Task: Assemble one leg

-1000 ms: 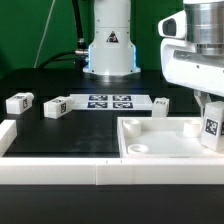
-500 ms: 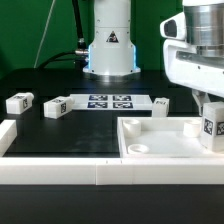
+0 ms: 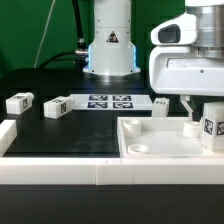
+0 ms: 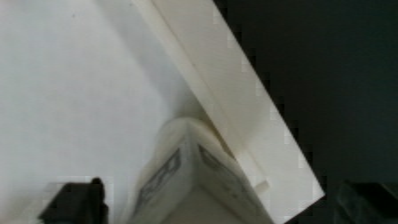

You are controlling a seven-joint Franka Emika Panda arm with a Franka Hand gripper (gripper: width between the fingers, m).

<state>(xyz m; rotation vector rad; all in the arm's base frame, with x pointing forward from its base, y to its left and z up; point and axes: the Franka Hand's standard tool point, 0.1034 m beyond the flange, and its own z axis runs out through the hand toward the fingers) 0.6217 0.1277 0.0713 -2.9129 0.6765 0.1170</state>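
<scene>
In the exterior view you have the white two-finger gripper (image 3: 200, 106) at the exterior view's right, hanging over the near right corner of the large white square plastic tray (image 3: 160, 143). The small stubby white plastic leg (image 3: 212, 124) stands upright in that corner, its black-and-white tag facing the camera, just under the fingers. Three similar white blocks lie on the black table (image 3: 70, 128): two at the far left (image 3: 20, 102) (image 3: 55, 106) and one just beyond the tray (image 3: 160, 103). The thin white marker board (image 3: 110, 101) lies before the white robot base (image 3: 108, 45).

In the wrist view you see the leg (image 4: 187, 175) between the two dark fingertips (image 4: 75, 200). The gripper (image 4: 217, 205) is spread wide, with a gap on each side of the leg, so it grasps nothing. The tray (image 4: 71, 80) lies beneath.
</scene>
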